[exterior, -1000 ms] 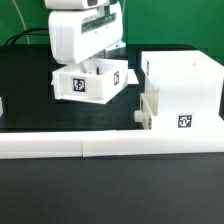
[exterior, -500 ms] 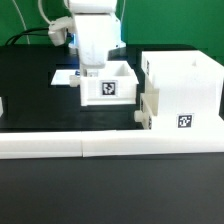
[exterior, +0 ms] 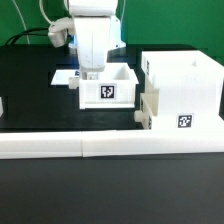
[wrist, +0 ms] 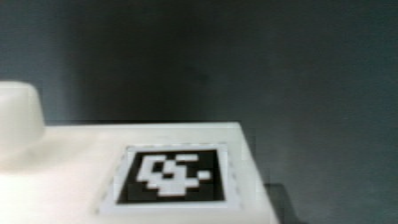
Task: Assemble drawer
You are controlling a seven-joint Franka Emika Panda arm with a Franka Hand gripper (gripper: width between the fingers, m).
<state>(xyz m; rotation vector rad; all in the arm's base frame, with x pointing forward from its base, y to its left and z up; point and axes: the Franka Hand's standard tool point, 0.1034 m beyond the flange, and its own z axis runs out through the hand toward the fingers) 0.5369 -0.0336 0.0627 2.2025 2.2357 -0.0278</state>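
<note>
A small open-top white tray (exterior: pixel 105 90) with a black-and-white tag on its near wall is held up above the black table in the middle of the exterior view. My gripper (exterior: pixel 88 72) reaches down from above onto the tray's back left wall and looks shut on it. The boxy white case (exterior: pixel 182 92) with a small tag stands at the exterior view's right, a short gap from the tray. The lower part of the wrist view shows a white tagged surface of the tray (wrist: pixel 175 172); my fingertips do not show there.
A long low white rail (exterior: pixel 100 146) runs along the front. A flat white board (exterior: pixel 62 76) lies behind the tray, partly hidden. A white part (exterior: pixel 2 104) shows at the left edge. Small white pieces (exterior: pixel 146 110) stick out from the case's left side.
The tray has moved with my gripper toward the exterior view's right and turned from tilted to square with the case. In the last half second it only sank slightly.
</note>
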